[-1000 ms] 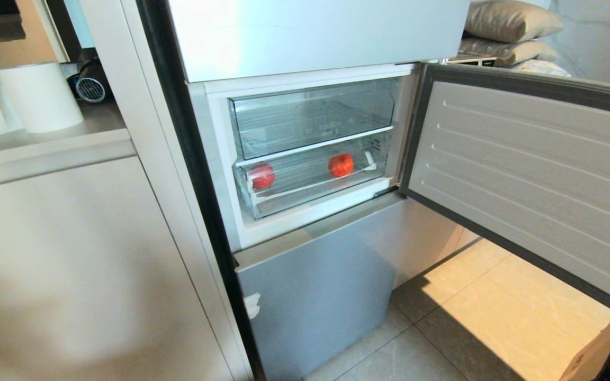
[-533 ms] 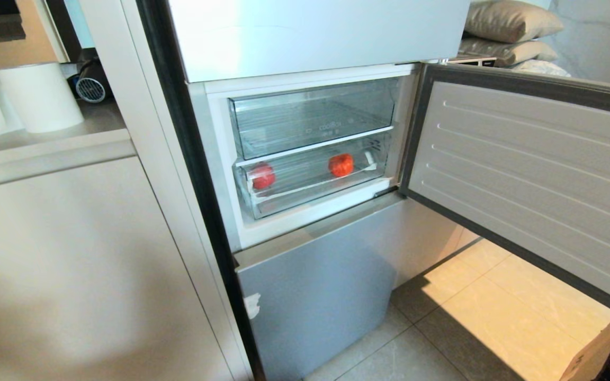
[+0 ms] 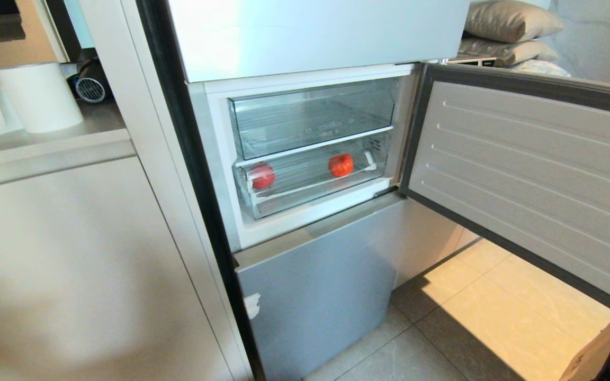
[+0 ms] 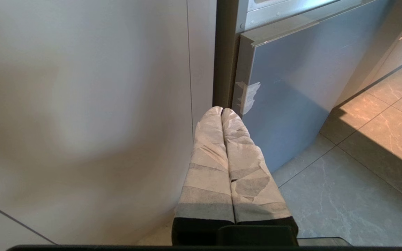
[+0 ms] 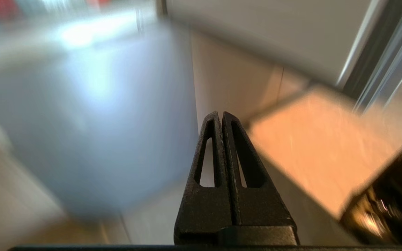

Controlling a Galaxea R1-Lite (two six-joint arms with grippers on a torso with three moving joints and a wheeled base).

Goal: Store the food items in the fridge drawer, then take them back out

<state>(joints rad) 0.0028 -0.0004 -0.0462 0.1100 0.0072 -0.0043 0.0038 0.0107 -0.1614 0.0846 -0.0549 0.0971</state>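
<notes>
Evidently both tomatoes [image 3: 262, 175] are sitting in the drawer [image 3: 310, 182], well above the clenched, empty right gripper [image 5: 222, 116], so retrieval is starting and needs an opening reach upward.

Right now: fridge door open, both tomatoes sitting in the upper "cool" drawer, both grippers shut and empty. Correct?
One error. In the head view both tomatoes lie in the lower, unlettered drawer, not the upper lettered drawer, which holds nothing visible. The rest stands: fridge door open, left gripper and right gripper shut and empty.
</notes>
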